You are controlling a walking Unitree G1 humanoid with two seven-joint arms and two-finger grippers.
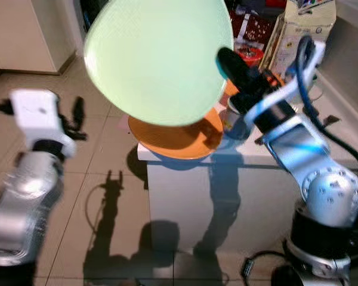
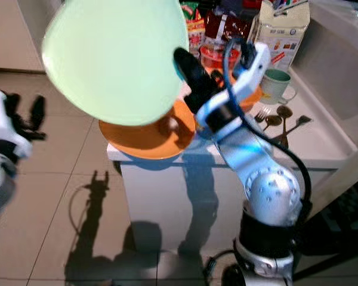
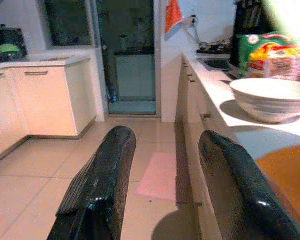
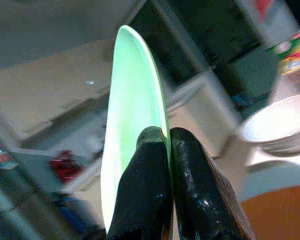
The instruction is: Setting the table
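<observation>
Your right gripper (image 4: 162,150) has its fingers (image 4: 142,195) clamped on the rim of the pale green plate (image 1: 158,56), one finger on each face, and carries it in the air above the near end of the white bench (image 2: 310,149). The edge pinch likely explains the tilt: the plate stands close to on edge, its upper face turned up toward the head camera, its underside angled away and down, held clear of the orange plate (image 1: 179,140) lying flat below at the bench corner. No long axis to note, it being round; the grip sits at the rim's right side. Behind it you have a mug (image 2: 276,84), spoons and a fork (image 2: 283,119), a white bowl (image 3: 272,97). Your left gripper (image 3: 165,170) hangs off the bench over the tiled floor (image 1: 107,179), fingers spread, holding nothing. Judgement: plate lifted, not yet set down.
</observation>
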